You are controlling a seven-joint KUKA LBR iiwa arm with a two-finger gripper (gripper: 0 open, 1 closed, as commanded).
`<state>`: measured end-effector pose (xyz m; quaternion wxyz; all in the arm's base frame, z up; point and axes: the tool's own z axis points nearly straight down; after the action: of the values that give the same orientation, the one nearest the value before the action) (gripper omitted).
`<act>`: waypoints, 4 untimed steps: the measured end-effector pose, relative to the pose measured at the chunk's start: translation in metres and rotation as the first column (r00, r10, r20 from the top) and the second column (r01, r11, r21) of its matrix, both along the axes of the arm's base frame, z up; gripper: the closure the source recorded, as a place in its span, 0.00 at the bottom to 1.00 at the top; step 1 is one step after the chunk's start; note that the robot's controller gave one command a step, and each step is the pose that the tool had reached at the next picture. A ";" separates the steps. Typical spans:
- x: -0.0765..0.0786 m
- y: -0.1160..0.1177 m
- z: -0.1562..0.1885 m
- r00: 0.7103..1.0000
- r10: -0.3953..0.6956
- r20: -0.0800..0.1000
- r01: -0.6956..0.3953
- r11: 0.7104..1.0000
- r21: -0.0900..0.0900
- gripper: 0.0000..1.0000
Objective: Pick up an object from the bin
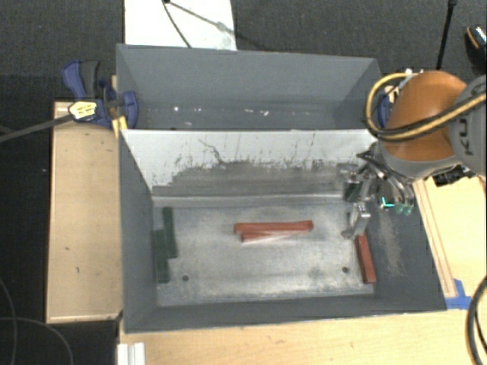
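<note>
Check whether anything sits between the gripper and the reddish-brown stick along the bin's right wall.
Nothing visible does. The gripper is right by the upper end of that reddish-brown stick, with bare bin floor beside it. The other reddish-brown sticks lie mid-floor and the green sticks by the left wall, all well clear.

Grey bin (251, 274) holds 2 central red-brown bars (272, 227), 1 right-hand bar (366, 260), 2 green bars (165, 243).
</note>
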<state>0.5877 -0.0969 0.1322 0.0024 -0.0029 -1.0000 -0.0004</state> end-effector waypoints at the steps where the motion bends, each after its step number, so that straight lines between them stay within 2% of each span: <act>1: -0.001 0.075 -0.058 0.976 0.216 0.004 -0.216 0.976 0.003 0.00; 2: 0.000 0.072 -0.056 0.976 0.216 0.007 -0.216 0.976 -0.001 1.00; 3: -0.015 0.056 -0.059 0.998 0.062 0.003 -0.062 0.998 0.000 1.00; 4: -0.027 0.066 -0.055 1.000 0.028 0.001 -0.028 1.000 0.001 1.00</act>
<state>0.5610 -0.0311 0.0776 0.0020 0.0113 -0.9999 -0.0007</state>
